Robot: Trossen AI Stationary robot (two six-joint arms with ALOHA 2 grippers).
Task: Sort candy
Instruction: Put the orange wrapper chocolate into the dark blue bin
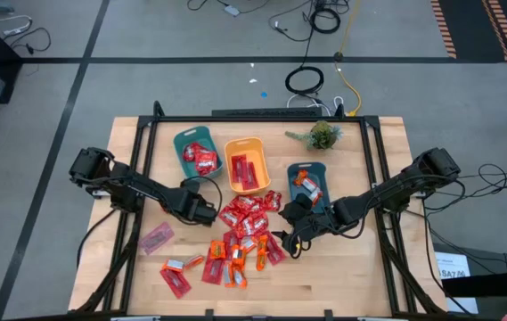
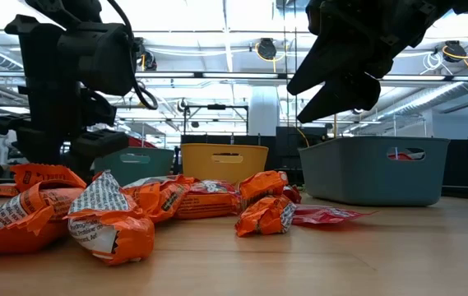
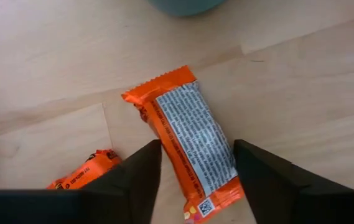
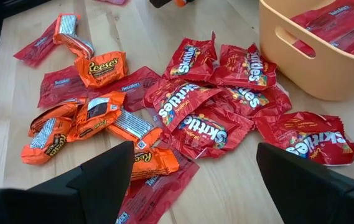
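Note:
A pile of candy, shiny red and orange packets, lies in the middle of the wooden table. My left gripper is down at the pile's left edge, pointing steeply down, its fingers closing around one orange candy that lies label side up on the wood. My right gripper hangs open above the pile's right side, clear of the red packets below it. A pale pink packet lies apart at the left. My left gripper has the orange candy between its two fingers, one finger at each long side. It comes steeply from above, and the fingers lie across the packet near its end closest to the wrist. The candy lies flat on the table.
Three bins stand behind the pile: a teal one with red candy, an orange one with red packets, and a teal one with orange candy. A small green plant stands at the back right. Bare wood lies along the near edge at the right.

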